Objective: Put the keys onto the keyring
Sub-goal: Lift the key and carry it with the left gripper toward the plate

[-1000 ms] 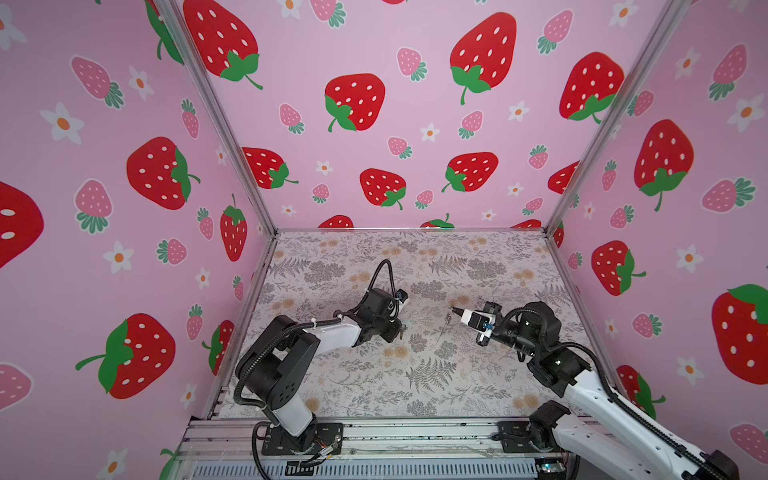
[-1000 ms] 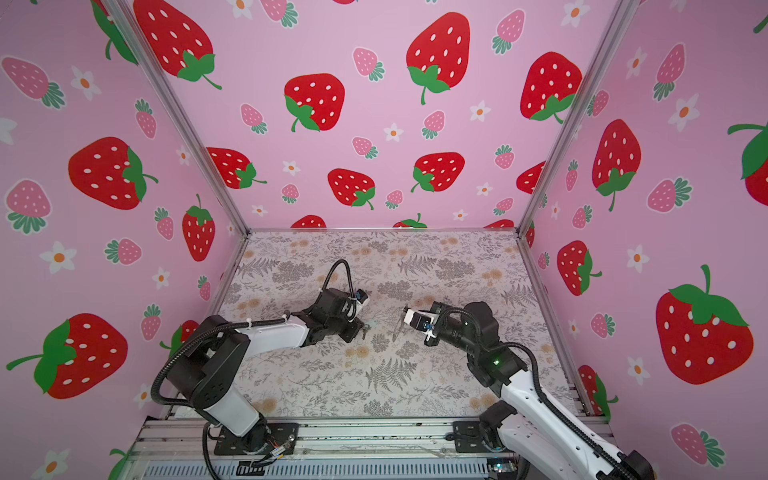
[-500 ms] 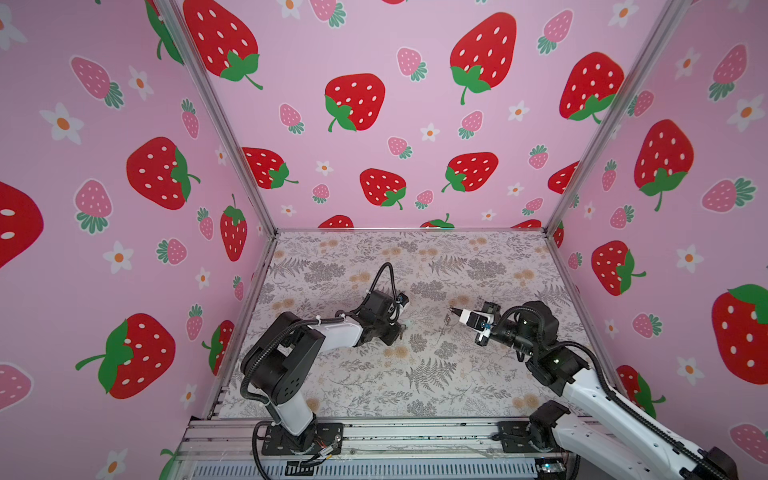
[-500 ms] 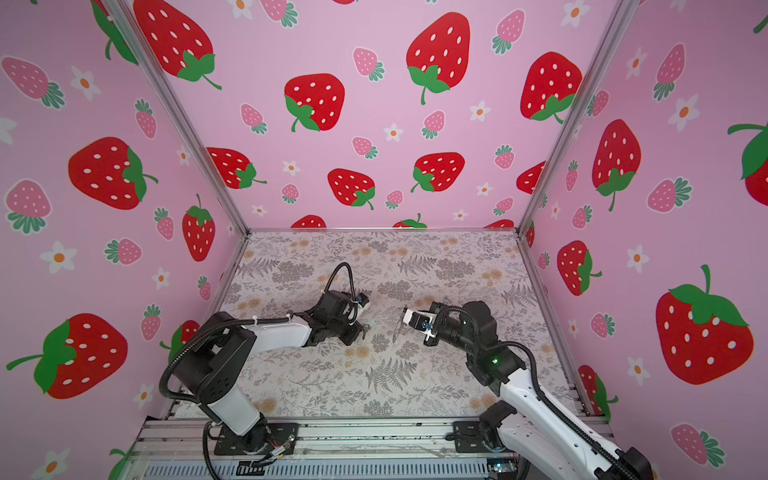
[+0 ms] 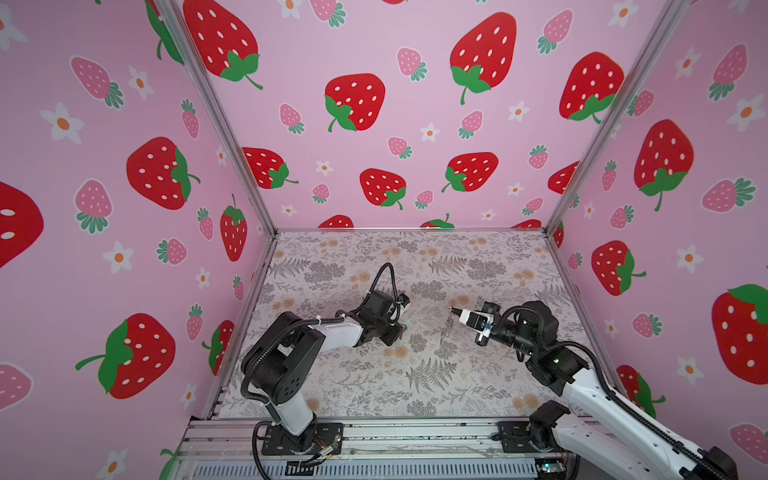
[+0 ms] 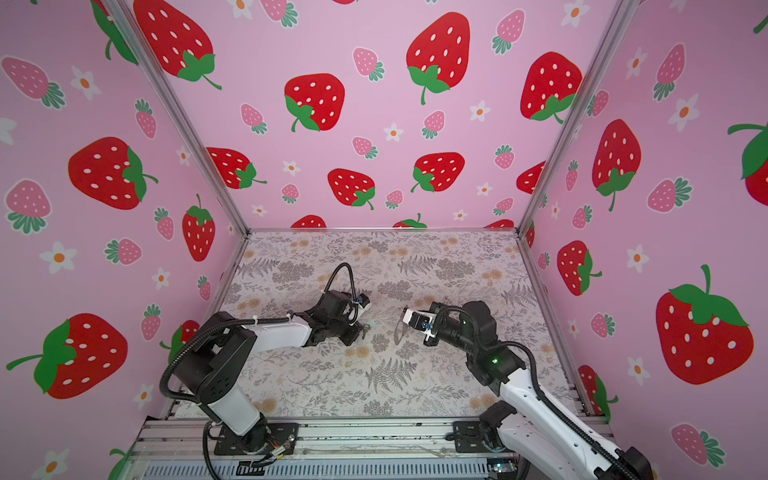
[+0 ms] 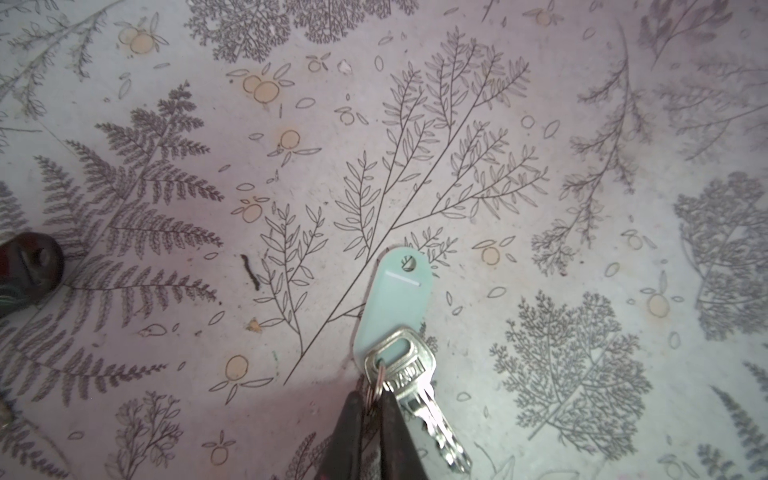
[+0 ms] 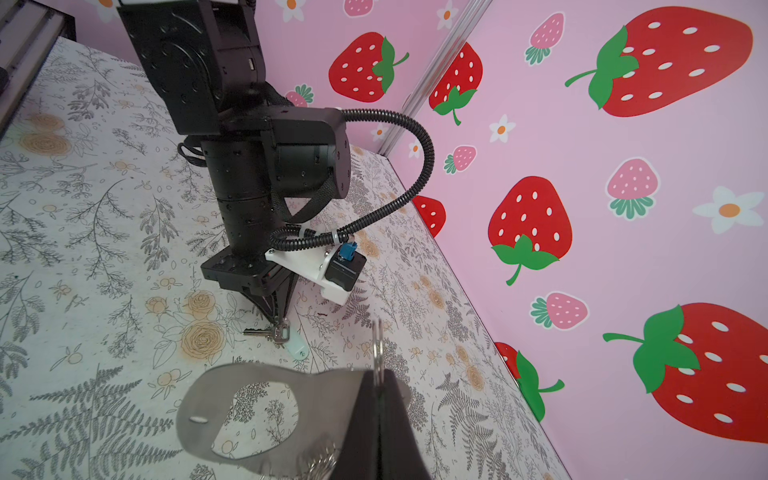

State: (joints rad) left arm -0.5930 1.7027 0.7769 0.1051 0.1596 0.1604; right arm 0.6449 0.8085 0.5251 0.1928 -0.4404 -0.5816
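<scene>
Left of centre in a top view, the left end effector (image 5: 400, 329) pinched almost shut on the ring of the keys (image 7: 409, 372), which lay on the counter (image 5: 415, 395), probably ready to lift. Right of centre, the right end effector (image 5: 455, 311) clamped fully onto the keyring (image 8: 320, 399), holding it aloft, seemingly to present it.

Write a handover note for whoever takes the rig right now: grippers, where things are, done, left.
Left gripper: pinched on the small ring of the silver key, low at the table; key and its mint tag lie flat.
Right gripper: shut on the keyring plate, held up, apart from the key.
Done: both pieces gripped.
Left: lift the key, thread it onto the plate.
</scene>
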